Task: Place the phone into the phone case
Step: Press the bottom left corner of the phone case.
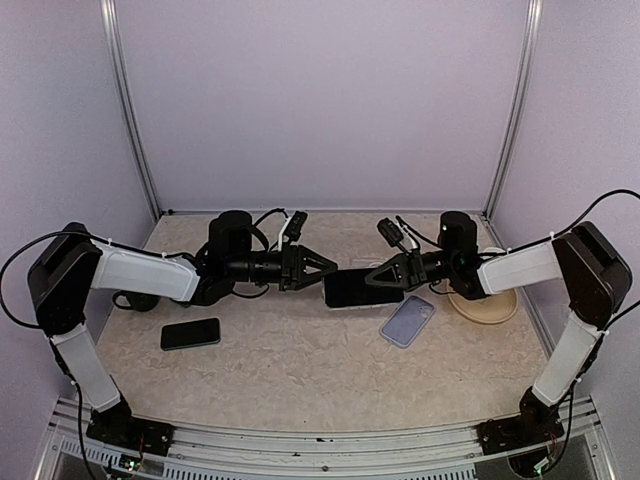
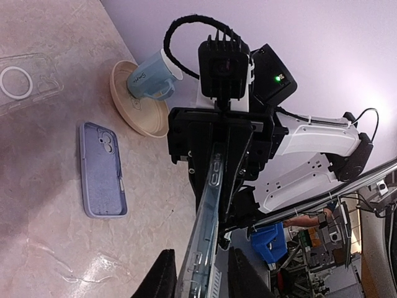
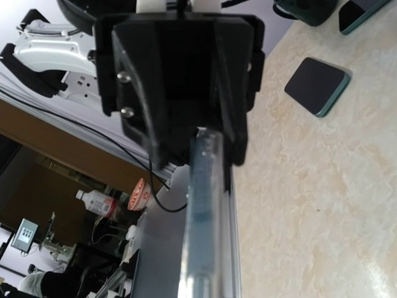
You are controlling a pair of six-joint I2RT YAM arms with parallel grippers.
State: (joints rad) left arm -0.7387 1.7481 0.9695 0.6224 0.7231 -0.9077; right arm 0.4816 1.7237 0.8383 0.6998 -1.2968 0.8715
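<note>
The phone (image 1: 352, 289) hangs edge-on between the two arms, off the table (image 1: 300, 370). The right gripper (image 1: 375, 278) is clamped tight on one end, and the left gripper (image 1: 328, 270) sits narrow around the other, though I can't tell whether it is actually pinching. The purple case (image 1: 407, 321) lies empty just beside it, but I'd say the phone is already in a clear one.

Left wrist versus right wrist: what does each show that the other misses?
Only left wrist: the lilac case, a clear case and a mug on a plate. Only right wrist: a spare dark phone lying flat. Both: the held phone, edge-on, gripped by the right gripper, the left gripper straddling its other end.
</note>
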